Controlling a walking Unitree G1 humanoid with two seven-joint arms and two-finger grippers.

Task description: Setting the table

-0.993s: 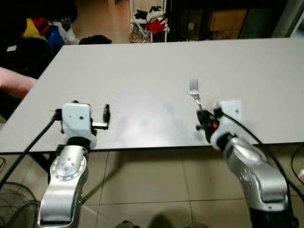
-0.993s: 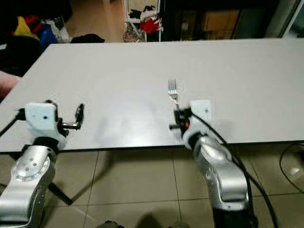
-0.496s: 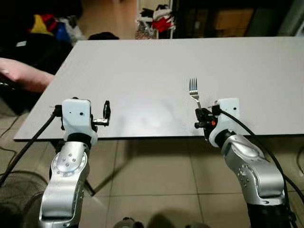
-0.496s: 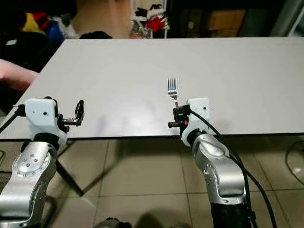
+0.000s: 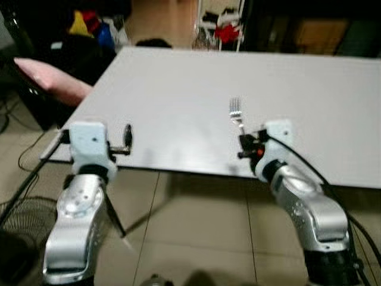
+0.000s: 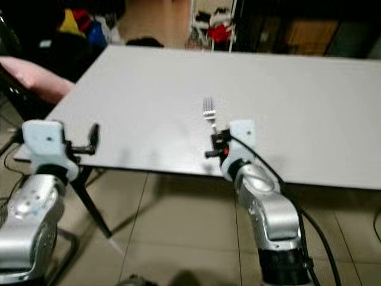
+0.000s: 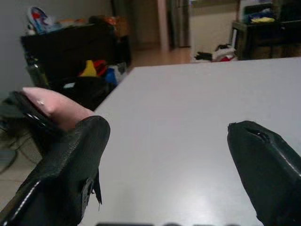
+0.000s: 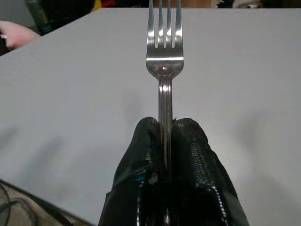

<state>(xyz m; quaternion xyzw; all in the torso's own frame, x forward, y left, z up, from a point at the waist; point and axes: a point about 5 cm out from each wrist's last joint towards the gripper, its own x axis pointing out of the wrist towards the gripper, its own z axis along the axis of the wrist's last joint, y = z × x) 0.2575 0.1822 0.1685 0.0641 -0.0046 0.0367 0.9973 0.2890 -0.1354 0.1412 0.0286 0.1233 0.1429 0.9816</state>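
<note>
At the far left, beyond the worktop's (image 5: 178,89) left edge, a person's arm (image 5: 50,83) is being seen beside dark furniture. Nearer, the left tool (image 5: 126,139) is being held at the worktop's near-left corner with its fingers (image 7: 70,174) spread apart and nothing between them. To the right, near the middle of the near edge, the fork (image 5: 236,113) is being gripped by its handle in the right tool (image 8: 164,136), whose fingers are being pressed together on it; the tines are being pointed toward the far side, and whether they are touching the surface cannot be told. The fork is judged to be being held steady while the robot's body is moving. The grip is being taken low on a thin, smooth handle, so the fork could be twisted or slipped when it is lowered, and it could be left crooked. A release so near the edge could also be sending it off onto the tiled floor (image 5: 196,226). No plate, bowl or other container is being seen on the worktop, so there is nothing to align the fork against.
</note>
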